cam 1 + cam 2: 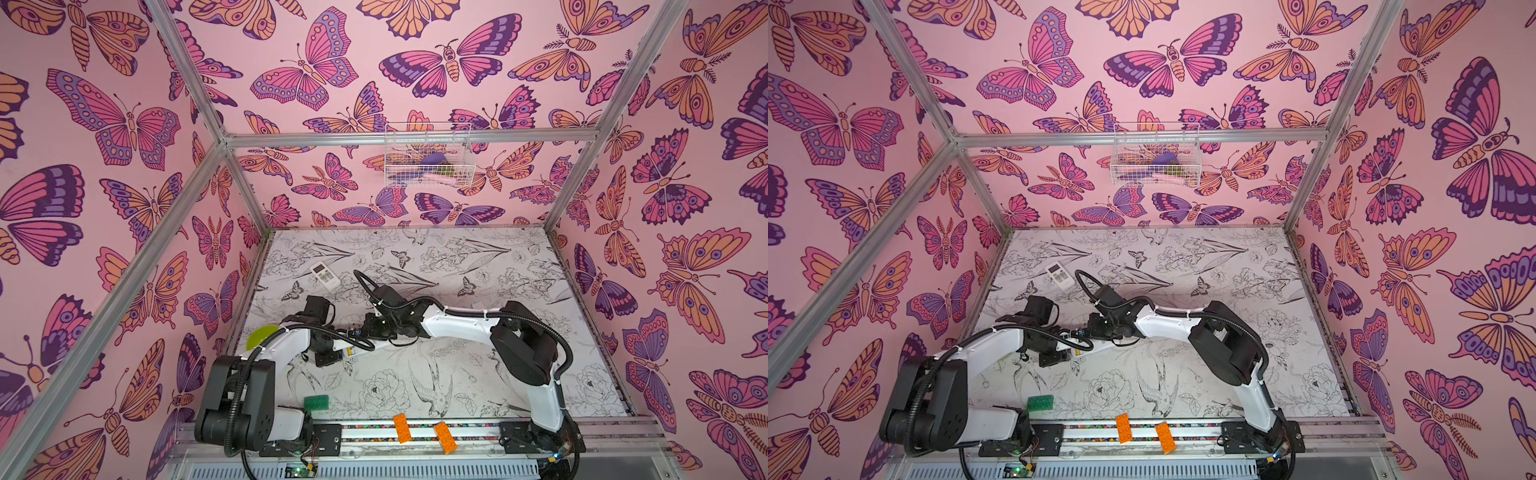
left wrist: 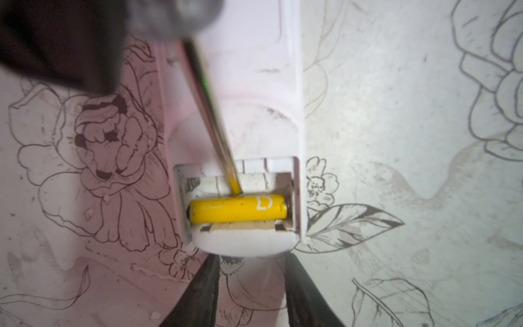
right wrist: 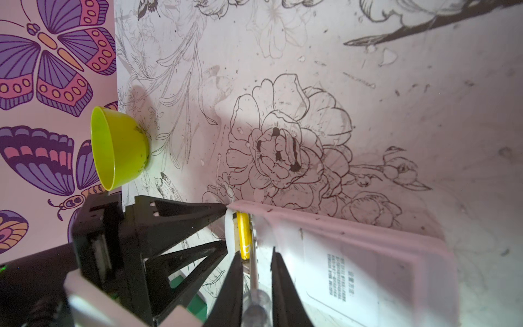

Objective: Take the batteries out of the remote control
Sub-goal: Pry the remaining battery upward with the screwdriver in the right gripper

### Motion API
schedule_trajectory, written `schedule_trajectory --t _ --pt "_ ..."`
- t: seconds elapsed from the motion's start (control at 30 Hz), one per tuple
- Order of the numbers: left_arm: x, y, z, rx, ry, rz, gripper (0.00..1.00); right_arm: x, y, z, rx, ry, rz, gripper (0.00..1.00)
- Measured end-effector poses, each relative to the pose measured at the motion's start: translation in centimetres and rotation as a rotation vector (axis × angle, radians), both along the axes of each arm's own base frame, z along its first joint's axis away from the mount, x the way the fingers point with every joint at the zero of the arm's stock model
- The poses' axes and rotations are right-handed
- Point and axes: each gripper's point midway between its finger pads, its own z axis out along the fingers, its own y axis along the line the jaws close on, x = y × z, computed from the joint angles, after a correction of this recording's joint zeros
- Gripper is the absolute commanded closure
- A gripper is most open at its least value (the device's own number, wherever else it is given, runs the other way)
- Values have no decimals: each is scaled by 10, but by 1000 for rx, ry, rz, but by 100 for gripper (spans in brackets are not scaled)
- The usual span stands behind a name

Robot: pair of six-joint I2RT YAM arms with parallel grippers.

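The right claw (image 3: 254,254) is closed on the screwdriver (image 2: 210,113), whose tip touches the side of one yellow battery (image 2: 239,208). That battery lies seated in the open compartment (image 2: 254,181) of the white remote (image 2: 254,85), which rests on the surface (image 2: 410,127). The left claw (image 2: 252,262) stands partly open, fingertips at the remote's end, gripping nothing.
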Motion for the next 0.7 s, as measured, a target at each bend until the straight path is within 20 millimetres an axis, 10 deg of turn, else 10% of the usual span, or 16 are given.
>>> schedule_trajectory --t 0.7 --pt "7 -10 8 -22 -30 10 42 11 -3 -15 217 144 28 100"
